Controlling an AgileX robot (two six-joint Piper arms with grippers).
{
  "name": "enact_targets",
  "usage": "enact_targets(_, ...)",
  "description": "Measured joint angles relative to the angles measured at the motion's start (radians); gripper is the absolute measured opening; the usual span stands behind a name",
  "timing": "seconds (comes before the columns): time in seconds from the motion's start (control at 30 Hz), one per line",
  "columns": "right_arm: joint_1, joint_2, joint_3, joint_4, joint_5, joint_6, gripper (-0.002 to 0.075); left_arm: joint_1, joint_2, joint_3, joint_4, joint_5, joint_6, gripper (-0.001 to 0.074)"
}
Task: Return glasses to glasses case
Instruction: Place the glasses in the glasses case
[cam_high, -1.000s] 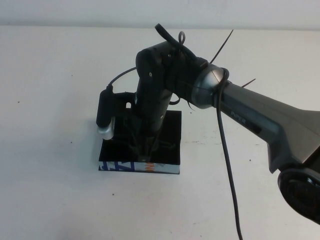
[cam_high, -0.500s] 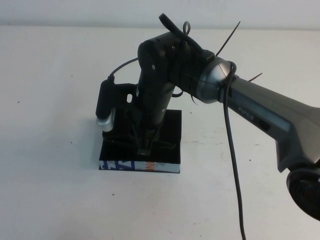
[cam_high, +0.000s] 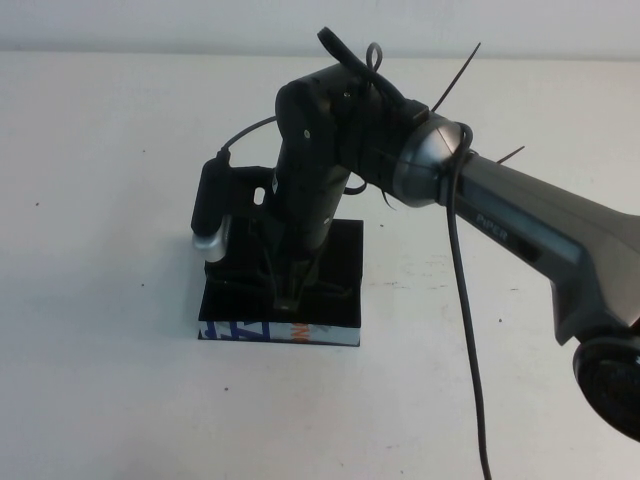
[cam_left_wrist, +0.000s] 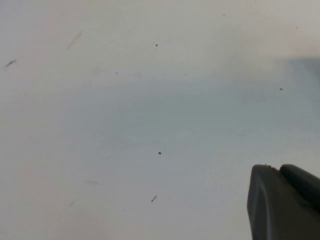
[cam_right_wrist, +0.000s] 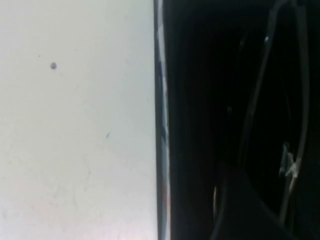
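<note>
- The left claw (cam_left_wrist: 282, 202) shows only in its own wrist view, over the bare white table (cam_left_wrist: 125, 110); it is shut on nothing.
- The glasses case (cam_high: 340, 265) sits mid-table.
- The right claw (cam_high: 287, 300) reaches into the case from 3 o'clock; cannot tell its grip.
- The glasses (cam_right_wrist: 277, 100) lie inside.

Left pincer (cam_left_wrist: 285, 202) tip above bare white table (cam_left_wrist: 125, 125).

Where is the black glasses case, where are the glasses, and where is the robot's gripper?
glasses case (cam_high: 335, 262): high view, bare black top near its right edge.
glasses (cam_right_wrist: 260, 90): right wrist view, thin frame outline inside the case.
right gripper (cam_high: 287, 300): high view, tip over the case.
</note>
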Motion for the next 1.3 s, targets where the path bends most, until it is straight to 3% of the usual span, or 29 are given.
enact_targets(0.2,0.008,0.0,0.0,-0.013,0.0,0.025,0.03,0.0,0.0,0.0,0.0,0.0,0.0,-0.0004)
enact_targets(0.67,0.021,0.028,0.0,-0.034,0.0,0.036,0.0304,0.0,0.0,0.0,0.0,0.0,0.0,-0.0004)
enact_targets(1.17,0.021,0.047,0.0,-0.038,0.0,0.038,0.0174,0.0,0.0,0.0,0.0,0.0,0.0,-0.0004)
enact_targets(1.3,0.021,0.047,0.0,-0.038,0.0,0.038,0.0089,0.0,0.0,0.0,0.0,0.0,0.0,-0.0004)
